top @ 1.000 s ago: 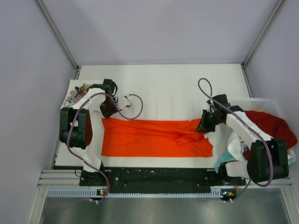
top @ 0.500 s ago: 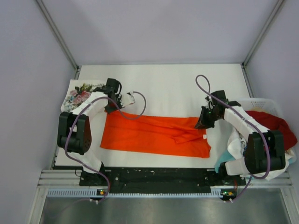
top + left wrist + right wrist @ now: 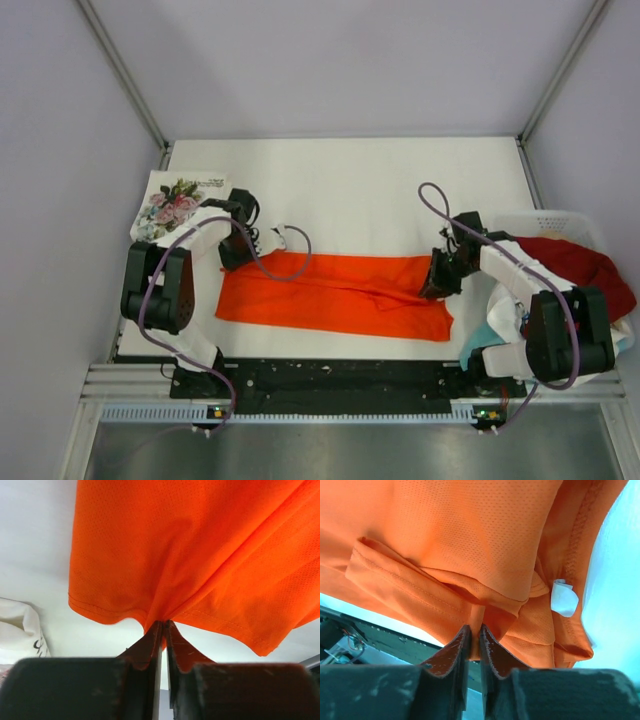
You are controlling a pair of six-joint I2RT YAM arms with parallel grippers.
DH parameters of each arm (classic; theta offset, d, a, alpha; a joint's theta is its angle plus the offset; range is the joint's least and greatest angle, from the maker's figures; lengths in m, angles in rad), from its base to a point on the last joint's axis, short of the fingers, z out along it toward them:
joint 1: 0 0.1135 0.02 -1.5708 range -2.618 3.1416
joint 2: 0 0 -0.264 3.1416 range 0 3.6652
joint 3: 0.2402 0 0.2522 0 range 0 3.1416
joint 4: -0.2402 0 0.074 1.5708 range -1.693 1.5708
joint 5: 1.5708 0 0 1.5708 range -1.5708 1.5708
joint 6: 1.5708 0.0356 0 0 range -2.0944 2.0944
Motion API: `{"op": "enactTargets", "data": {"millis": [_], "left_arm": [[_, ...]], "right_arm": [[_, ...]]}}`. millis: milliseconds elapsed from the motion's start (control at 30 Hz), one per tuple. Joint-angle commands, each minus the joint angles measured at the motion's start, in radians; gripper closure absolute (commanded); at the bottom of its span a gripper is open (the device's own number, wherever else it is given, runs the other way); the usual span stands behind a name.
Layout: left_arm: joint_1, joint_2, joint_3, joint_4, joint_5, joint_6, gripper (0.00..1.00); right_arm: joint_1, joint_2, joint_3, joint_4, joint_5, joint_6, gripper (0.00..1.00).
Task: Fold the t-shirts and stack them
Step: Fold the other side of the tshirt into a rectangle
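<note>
The bright orange-red t-shirt lies as a long band across the near half of the white table. My left gripper is shut on its left edge, between the corners; the left wrist view shows the cloth pinched at my fingertips. My right gripper is shut on a fold at its right end; the right wrist view shows it pinching the cloth near a white label. A white flower-print tee lies folded at the far left. A dark red tee is in the basket.
The white lattice basket stands at the right table edge beside my right arm, with a teal cloth hanging at its near side. The black rail runs along the near edge. Grey walls close in the table.
Both grippers, still holding the orange shirt, have moved back toward the near edge and lower after lifting away. The shirt's far edge has come nearer with them.
</note>
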Motion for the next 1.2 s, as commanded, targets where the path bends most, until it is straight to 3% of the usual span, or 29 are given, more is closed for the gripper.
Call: {"op": "enactTargets", "data": {"millis": [0,67,233,367,500,667,867,1000,1167], "left_arm": [[0.002,-0.001,0.013,-0.068,0.022,0.001,0.77],[0.004,-0.013,0.027,-0.105,0.022,0.004,0.67],[0.013,-0.036,0.129,-0.254,0.077,0.012,0.55],[0.013,-0.012,0.246,-0.278,0.137,-0.056,0.56],[0.011,0.059,0.356,-0.247,0.214,-0.172,0.68],[0.021,0.135,0.318,-0.085,0.133,-0.266,0.75],[0.057,0.220,0.219,0.028,0.058,-0.327,0.78],[0.090,0.237,0.154,0.070,0.004,-0.353,0.79],[0.102,0.182,0.062,0.071,-0.008,-0.370,0.79]], "right_arm": [[0.006,-0.022,0.005,-0.013,0.026,0.025,0.74],[0.007,-0.026,0.013,-0.047,0.056,0.034,0.59],[0.009,-0.100,0.070,-0.084,0.095,0.061,0.55],[0.013,-0.128,0.149,-0.076,0.170,0.054,0.63],[0.013,-0.047,0.206,-0.029,0.245,0.039,0.77],[-0.002,0.108,0.182,0.123,0.196,0.052,0.93],[-0.086,0.311,0.195,0.217,0.228,0.055,1.00],[-0.086,0.443,0.342,0.249,0.250,0.026,1.00],[-0.086,0.691,0.698,0.199,0.202,0.006,1.00]]}}
